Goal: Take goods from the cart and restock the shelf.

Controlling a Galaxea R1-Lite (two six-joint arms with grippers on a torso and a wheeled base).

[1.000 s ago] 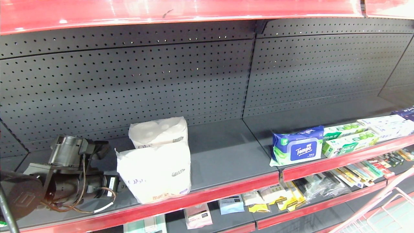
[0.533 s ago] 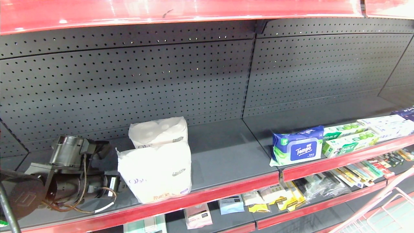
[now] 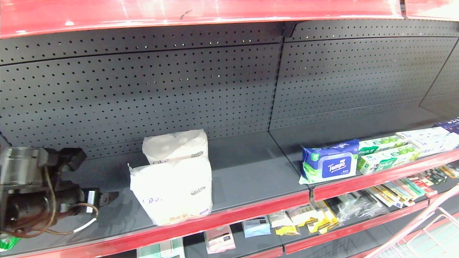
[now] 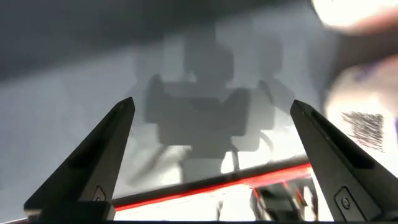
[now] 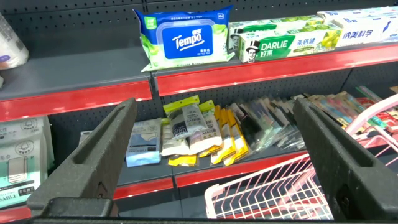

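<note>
A shop aisle: retail shelving stocked with packaged household goods.

A dark metal shelf [image 3: 251, 168] with a perforated back panel [image 3: 161, 89] runs across the head view. Its front edge is a red rail [image 3: 358, 181], and another red shelf edge [image 3: 179, 14] hangs above it at twelve o'clock. Two white toilet-paper packs [image 3: 172, 190] stand one behind the other at seven o'clock. A blue wet-wipes pack [image 3: 330, 163] and boxed toothpaste [image 3: 387, 157] lie in a row toward three o'clock, faces turned to the aisle. The tier below, at five o'clock, holds rows of small packets [image 5: 193, 134], and a pink wire cart [image 5: 261, 190] stands at the four-o'clock corner before the shelving.
</note>
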